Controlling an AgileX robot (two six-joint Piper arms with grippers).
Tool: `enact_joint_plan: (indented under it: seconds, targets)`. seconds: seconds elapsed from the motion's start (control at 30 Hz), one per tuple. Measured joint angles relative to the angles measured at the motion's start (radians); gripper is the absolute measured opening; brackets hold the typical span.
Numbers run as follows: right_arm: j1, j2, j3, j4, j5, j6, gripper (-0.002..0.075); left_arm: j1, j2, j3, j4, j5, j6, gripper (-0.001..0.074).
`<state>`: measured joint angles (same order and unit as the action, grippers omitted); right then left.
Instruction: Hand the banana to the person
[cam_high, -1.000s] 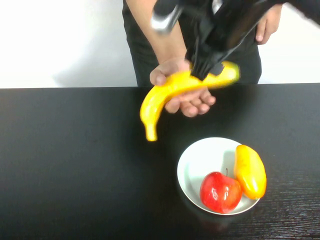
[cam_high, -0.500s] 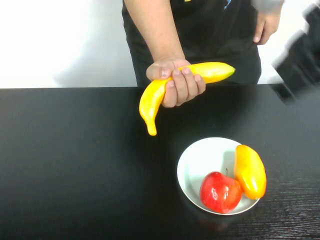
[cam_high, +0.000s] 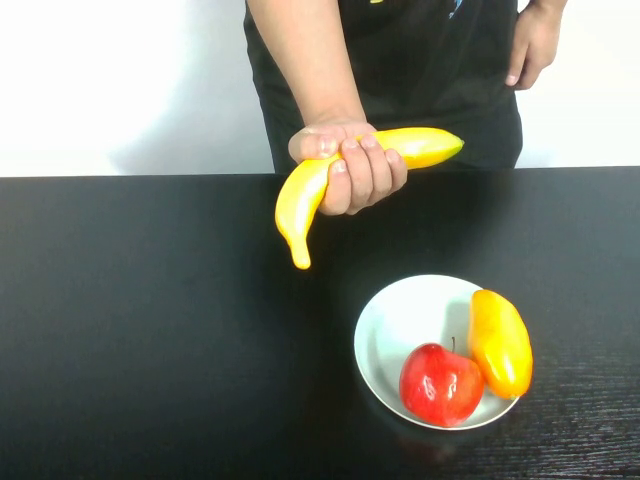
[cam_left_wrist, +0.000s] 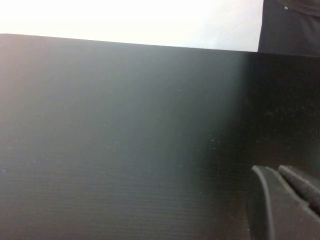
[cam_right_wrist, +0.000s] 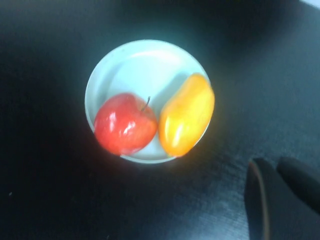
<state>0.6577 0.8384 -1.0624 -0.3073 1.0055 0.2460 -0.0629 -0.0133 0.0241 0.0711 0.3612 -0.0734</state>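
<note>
The person (cam_high: 400, 60), in a black shirt, stands behind the table and holds the long yellow banana (cam_high: 300, 195) in one hand (cam_high: 355, 165) above the table's far edge. No gripper touches it. Neither arm shows in the high view. My right gripper (cam_right_wrist: 272, 162) is shut and empty; it hovers above the table beside the white plate (cam_right_wrist: 135, 62). My left gripper (cam_left_wrist: 272, 170) is shut and empty over bare black table (cam_left_wrist: 125, 140).
The white plate (cam_high: 400, 320) at the front right holds a red apple (cam_high: 440, 385) and a plump yellow-orange fruit (cam_high: 500, 340). The black table (cam_high: 150, 330) ends at a white wall behind.
My right gripper let go of the banana and drew back to the right, out of the high view. The person's hand closed round the banana and now holds it alone.
</note>
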Motion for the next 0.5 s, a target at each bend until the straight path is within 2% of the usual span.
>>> enact_joint_plan:
  seconds: [0.1, 0.2, 0.37, 0.5]
  targets:
    - [-0.004, -0.032, 0.095, -0.055, -0.139, 0.026, -0.0009, 0.0, 0.0, 0.0, 0.0, 0.0, 0.0, -0.0004]
    - [-0.066, -0.089, 0.232, -0.088, -0.336, 0.06, -0.0009, 0.0, 0.0, 0.0, 0.0, 0.0, 0.0, -0.0004]
    - [-0.308, -0.274, 0.566, -0.075, -0.696, 0.06, -0.0009, 0.0, 0.0, 0.0, 0.0, 0.0, 0.0, -0.0004]
    - [-0.492, -0.463, 0.803, -0.171, -0.89, 0.051, -0.0009, 0.0, 0.0, 0.0, 0.0, 0.0, 0.0, -0.0004]
